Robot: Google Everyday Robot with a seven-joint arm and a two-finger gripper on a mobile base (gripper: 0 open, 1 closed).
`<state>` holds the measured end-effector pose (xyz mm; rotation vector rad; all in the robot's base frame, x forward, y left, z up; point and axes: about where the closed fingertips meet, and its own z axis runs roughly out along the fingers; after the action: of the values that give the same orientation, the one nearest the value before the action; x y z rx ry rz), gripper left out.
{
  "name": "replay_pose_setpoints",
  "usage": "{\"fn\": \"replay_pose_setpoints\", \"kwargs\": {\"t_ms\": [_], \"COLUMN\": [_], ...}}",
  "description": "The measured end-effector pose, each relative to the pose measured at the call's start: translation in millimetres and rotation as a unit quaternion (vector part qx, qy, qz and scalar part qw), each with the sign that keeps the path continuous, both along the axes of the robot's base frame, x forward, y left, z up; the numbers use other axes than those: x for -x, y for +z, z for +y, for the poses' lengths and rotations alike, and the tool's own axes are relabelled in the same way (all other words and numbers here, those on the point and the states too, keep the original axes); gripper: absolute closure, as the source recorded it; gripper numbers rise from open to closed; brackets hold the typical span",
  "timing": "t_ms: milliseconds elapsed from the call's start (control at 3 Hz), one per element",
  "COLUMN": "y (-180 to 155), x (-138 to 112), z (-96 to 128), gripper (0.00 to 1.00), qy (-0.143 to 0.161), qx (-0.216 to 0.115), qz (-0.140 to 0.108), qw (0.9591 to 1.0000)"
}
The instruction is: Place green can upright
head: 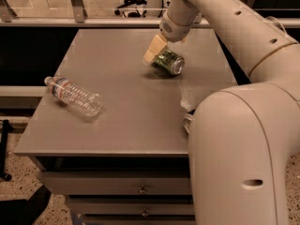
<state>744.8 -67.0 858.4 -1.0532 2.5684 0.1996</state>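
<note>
You've got no legible txt or nos. anywhere: the label on the green can (168, 63) shows only mottled green, and the one on the bottle (75, 96), near left, is too small to read. Gripper (151, 54) sits at the can's left end.

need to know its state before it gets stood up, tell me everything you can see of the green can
The green can is a small, metal-looking drink can with a mottled light and dark green label. Its silver end faces right, toward the camera. It is not upright: it lies on its side on the grey table, toward the far edge. The gripper sits at its left end; whether they touch cannot be told.
</note>
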Motion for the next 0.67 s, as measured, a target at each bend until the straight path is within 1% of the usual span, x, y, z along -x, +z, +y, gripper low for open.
{"fn": "replay_pose_setpoints", "kwargs": {"t_ms": [333, 667], "y": [-8.7, -13.7], "x": [-4.7, -5.9], "z": [6.8, 6.8], "gripper": [0.03, 0.25], "qy": [-0.015, -0.023], "qx": [0.018, 0.033], "qz": [0.01, 0.014], "qw": [0.9997, 0.9991]}}
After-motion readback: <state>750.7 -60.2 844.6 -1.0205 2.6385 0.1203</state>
